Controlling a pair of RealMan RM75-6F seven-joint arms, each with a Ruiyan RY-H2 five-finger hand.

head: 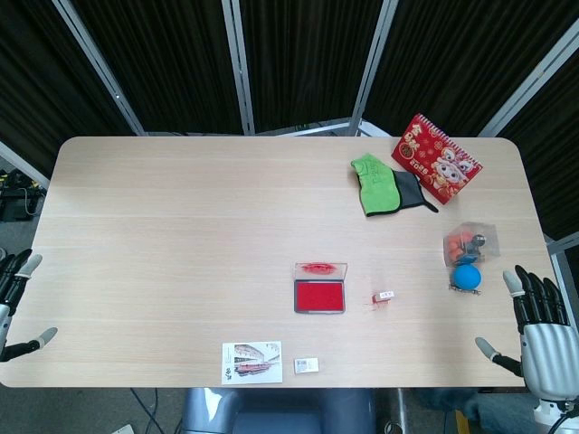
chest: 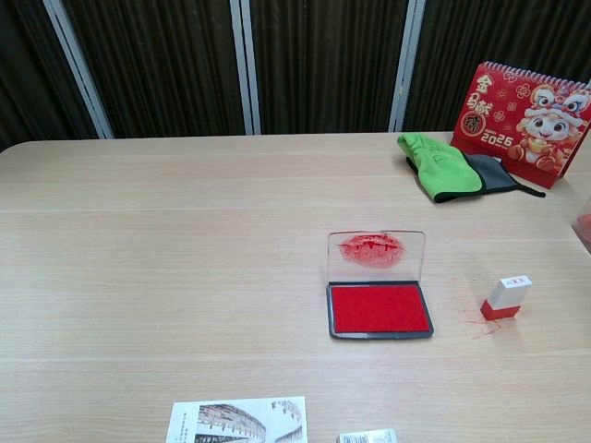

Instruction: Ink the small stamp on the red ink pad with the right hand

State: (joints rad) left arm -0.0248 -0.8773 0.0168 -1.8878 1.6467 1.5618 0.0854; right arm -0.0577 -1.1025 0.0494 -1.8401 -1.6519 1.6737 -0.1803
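The red ink pad lies open near the table's front middle, its clear lid folded back and smeared with red. Just right of it stands the small stamp, white on top with a red base, upright on the table amid faint red marks. My right hand hangs at the table's front right corner, fingers spread, holding nothing, well right of the stamp. At the far left edge, my left hand is spread too and empty. Neither hand shows in the chest view.
A printed card and a small white label lie at the front edge. A blue ball and a clear box of small items sit right. Green and grey cloths and a red calendar stand behind.
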